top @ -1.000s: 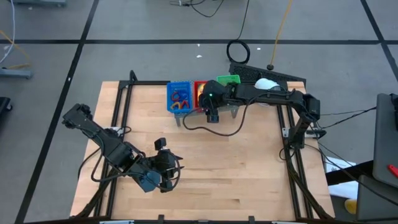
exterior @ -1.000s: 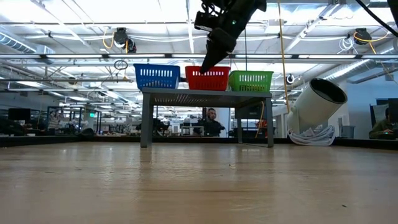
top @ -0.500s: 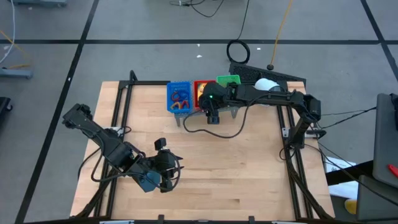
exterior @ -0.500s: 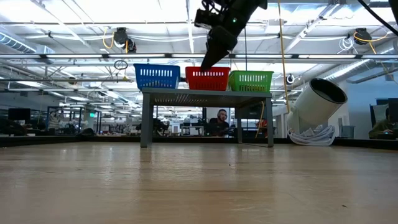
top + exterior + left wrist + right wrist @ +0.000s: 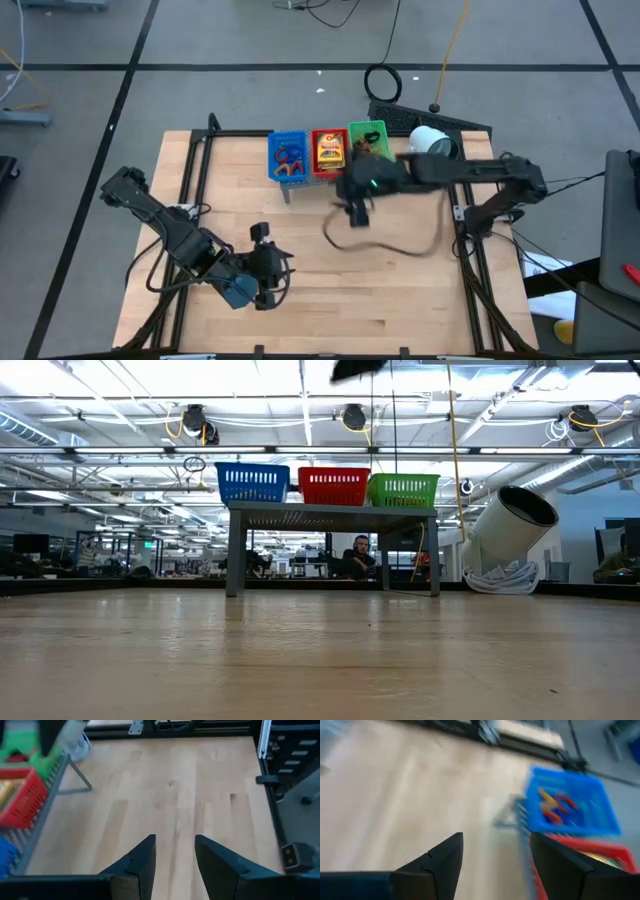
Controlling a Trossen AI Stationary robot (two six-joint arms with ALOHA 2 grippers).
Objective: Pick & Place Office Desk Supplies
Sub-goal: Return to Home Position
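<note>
The rubber bands [image 5: 288, 160] lie in the blue bin [image 5: 252, 483] and the yellow packets [image 5: 330, 152] in the red bin [image 5: 334, 487]. Both stand with the green bin [image 5: 403, 490] in a row on the shelf [image 5: 330, 510], apparently so each kind is stored apart. With nothing loose on the worktop [image 5: 400, 290], sorting looks done: the right gripper [image 5: 495, 840] hangs just before the shelf, fingers spread and empty, and the left gripper [image 5: 174, 842] waits just as high above the worktop, fingers partly shut.
</note>
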